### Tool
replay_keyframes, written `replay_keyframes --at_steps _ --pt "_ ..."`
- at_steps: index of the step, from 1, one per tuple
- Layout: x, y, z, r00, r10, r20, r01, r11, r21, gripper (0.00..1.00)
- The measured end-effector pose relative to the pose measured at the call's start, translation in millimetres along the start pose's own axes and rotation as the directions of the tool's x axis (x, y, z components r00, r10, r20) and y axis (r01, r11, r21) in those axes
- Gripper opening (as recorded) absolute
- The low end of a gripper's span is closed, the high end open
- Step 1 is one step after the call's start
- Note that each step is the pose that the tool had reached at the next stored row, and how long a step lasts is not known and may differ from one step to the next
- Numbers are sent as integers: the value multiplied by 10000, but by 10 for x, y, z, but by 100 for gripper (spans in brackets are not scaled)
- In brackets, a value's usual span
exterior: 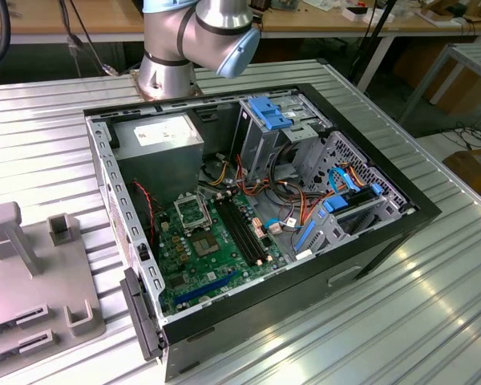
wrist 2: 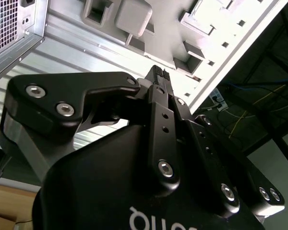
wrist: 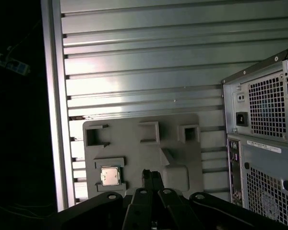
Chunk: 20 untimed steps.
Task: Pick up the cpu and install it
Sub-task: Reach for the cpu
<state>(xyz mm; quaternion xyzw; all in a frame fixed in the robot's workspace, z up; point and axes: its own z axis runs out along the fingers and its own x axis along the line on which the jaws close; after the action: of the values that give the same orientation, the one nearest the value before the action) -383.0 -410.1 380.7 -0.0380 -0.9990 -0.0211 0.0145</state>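
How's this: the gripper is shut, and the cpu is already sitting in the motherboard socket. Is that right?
Not quite. The cpu is not in the socket. The first wrist view shows it lying in a pocket of the grey tray, outside the case. The gripper is shut, as you said.

Square silver cpu (wrist: 110,176) flat in grey holder (wrist: 134,149)

Bright light from above makes white glare on the metal table (exterior: 433,321) in the exterior view — inside the computer case (exterior: 248,313) it is shadowy. In the first wrist view, the gripper (wrist: 151,173) is nearly black.
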Motion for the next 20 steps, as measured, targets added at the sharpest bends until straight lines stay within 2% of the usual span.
replay_keyframes --at_steps 10,20 --pt "126 -16 4 10000 0 1 0 10000 -1 11" --pt "218 -23 7 10000 0 1 0 10000 -1 11"
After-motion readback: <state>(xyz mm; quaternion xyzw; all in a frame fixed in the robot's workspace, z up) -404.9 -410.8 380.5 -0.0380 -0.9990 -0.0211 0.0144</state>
